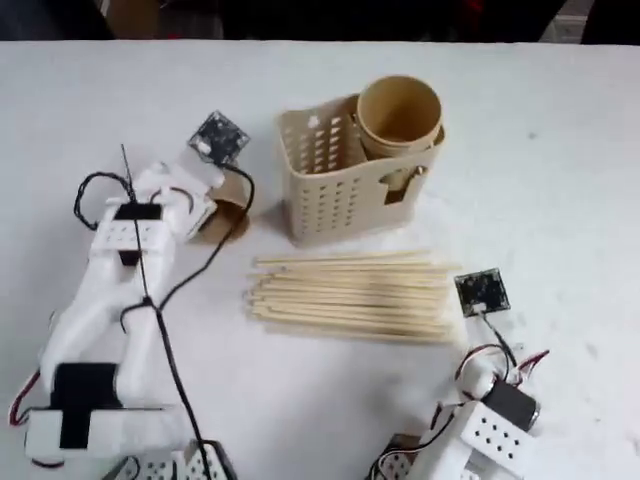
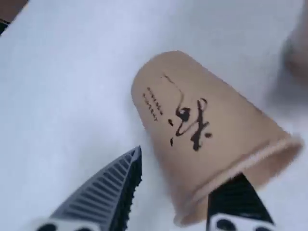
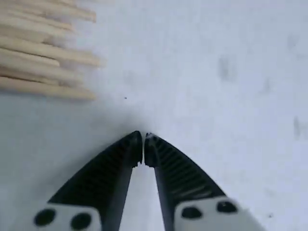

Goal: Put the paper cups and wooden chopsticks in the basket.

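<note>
— What's nearest on the white table (image 1: 560, 200)?
— The right gripper (image 3: 143, 137), its fingers pressed together over bare tabletop, just beside the ends of the wooden chopsticks (image 1: 350, 297). They lie in a loose, flat bundle.
— And further back?
— The left gripper (image 2: 189, 166) is spread around a paper cup (image 2: 202, 139) lying on its side, with one finger apart from it. Near that, the basket (image 1: 330, 195) stands upright with nested cups (image 1: 400, 112) inside.
— Beyond?
— The table's far edge, then a dark strip of room (image 1: 300, 18).
</note>
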Robot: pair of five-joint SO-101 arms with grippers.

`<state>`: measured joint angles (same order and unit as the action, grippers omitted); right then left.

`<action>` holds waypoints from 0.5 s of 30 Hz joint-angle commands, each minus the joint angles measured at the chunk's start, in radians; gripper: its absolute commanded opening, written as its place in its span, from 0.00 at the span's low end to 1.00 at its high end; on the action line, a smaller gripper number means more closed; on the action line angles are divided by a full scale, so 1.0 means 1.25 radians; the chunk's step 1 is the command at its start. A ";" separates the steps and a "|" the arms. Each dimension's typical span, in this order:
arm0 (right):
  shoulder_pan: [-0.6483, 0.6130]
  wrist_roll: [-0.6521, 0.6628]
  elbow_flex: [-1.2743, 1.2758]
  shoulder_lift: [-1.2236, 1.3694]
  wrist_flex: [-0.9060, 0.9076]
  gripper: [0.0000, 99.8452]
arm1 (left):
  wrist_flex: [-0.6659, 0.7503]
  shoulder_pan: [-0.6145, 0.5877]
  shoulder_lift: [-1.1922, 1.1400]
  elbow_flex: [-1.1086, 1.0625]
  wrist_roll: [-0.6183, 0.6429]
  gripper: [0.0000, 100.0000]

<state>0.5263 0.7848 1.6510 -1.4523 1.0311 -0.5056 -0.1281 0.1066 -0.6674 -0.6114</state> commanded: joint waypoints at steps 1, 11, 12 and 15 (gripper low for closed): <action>0.039 0.004 0.009 -0.006 -0.030 0.03 | 0.103 -0.026 -0.044 0.037 0.061 0.20; 0.067 0.011 0.009 -0.006 -0.029 0.02 | 0.152 -0.028 -0.072 0.038 0.134 0.05; 0.067 0.011 0.009 -0.006 -0.029 0.02 | 0.146 -0.028 -0.072 0.047 0.137 0.04; 0.067 0.011 0.009 -0.006 -0.029 0.02 | 0.108 -0.029 -0.072 0.083 0.139 0.02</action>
<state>0.5892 0.7864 1.6648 -1.4523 1.0127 -0.3383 -0.1496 0.0115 -0.6521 -0.4595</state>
